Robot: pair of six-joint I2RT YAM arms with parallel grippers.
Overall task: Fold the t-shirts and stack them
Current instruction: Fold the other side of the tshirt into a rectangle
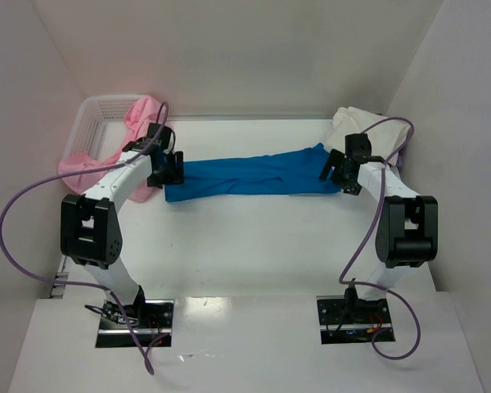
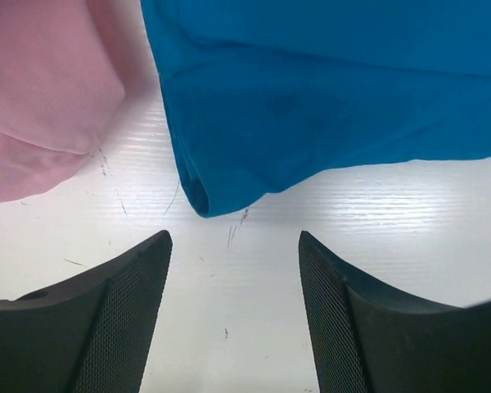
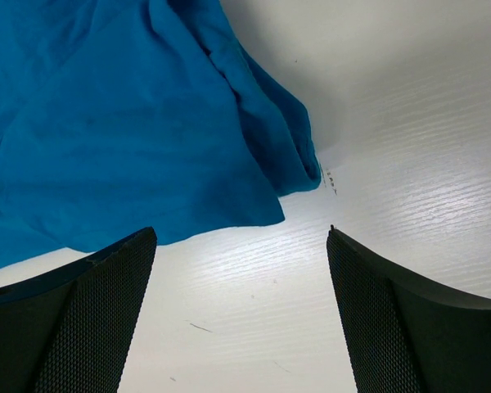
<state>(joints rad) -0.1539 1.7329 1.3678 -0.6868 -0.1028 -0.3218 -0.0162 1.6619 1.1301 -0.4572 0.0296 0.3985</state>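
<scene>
A bright blue t-shirt (image 1: 254, 174) lies stretched out across the middle of the white table, folded into a long band. My left gripper (image 1: 168, 169) is open and empty, just off the shirt's left end (image 2: 311, 98). My right gripper (image 1: 344, 174) is open and empty, just off the shirt's right end (image 3: 131, 123). Pale pink t-shirts (image 1: 106, 155) hang out of the white lattice basket (image 1: 98, 110) at the back left; pink cloth also shows in the left wrist view (image 2: 41, 90). A cream-white t-shirt (image 1: 364, 127) lies bunched at the back right, behind the right arm.
White walls close the table in at the back and both sides. The basket stands in the back left corner. Purple cables loop from both arms over the table sides.
</scene>
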